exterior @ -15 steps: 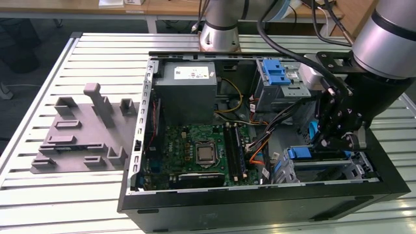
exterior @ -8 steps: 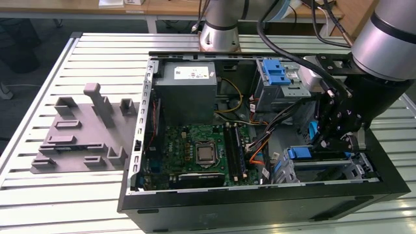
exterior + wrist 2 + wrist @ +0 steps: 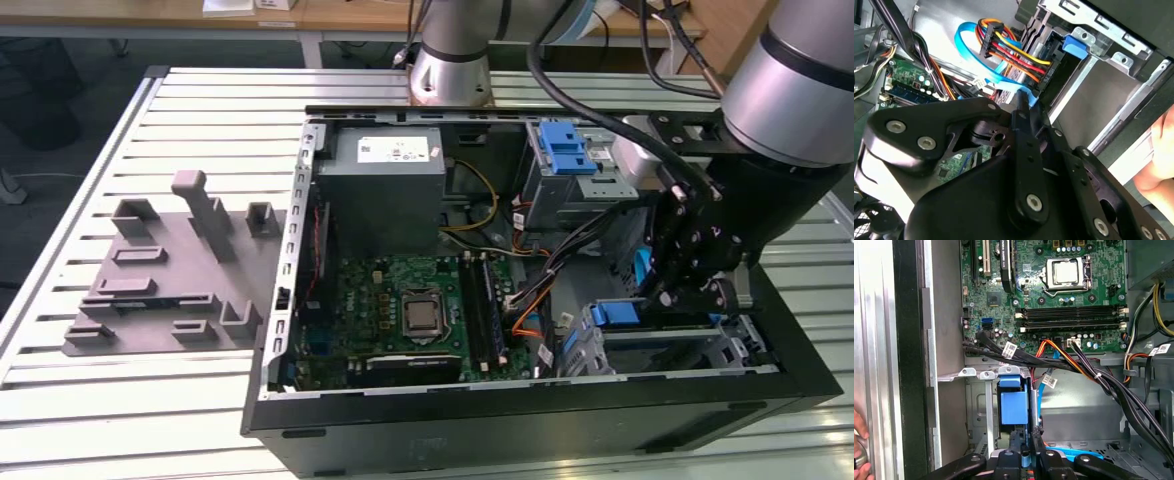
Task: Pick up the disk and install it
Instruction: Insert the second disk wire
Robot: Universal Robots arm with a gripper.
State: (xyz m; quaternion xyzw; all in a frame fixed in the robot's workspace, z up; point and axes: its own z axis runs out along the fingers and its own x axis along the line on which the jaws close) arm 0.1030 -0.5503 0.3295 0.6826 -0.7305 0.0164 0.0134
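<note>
The black robot gripper (image 3: 1026,450) is deep inside the open black computer case (image 3: 534,420), low down in a corner bay. Its two fingers (image 3: 1035,442) are pressed close together, with a thin bit of blue plastic between them. I think that blue bit is part of the frame of the disk (image 3: 1074,451), the flat silver drive with the blue plastic frame. Its blue edge runs out to one side of the fingers, down in the bay. So the disk looks picked up already, and it is down at its place in the case. I cannot tell if it is pushed all the way in, so the putting-in part may not be done yet. Just past the fingers is a blue plastic latch (image 3: 1014,407) on the grey metal drive cage (image 3: 979,374). A bunch of black, orange and red cables (image 3: 1094,375) runs beside the cage. Farther off is the green circuit board (image 3: 1054,300) with its square silver chip socket (image 3: 1064,272). In the exterior view, the big grey power supply box (image 3: 387,170) sits at the far end of the case. A person's hand (image 3: 860,440) rests at the outside wall of the case.
</note>
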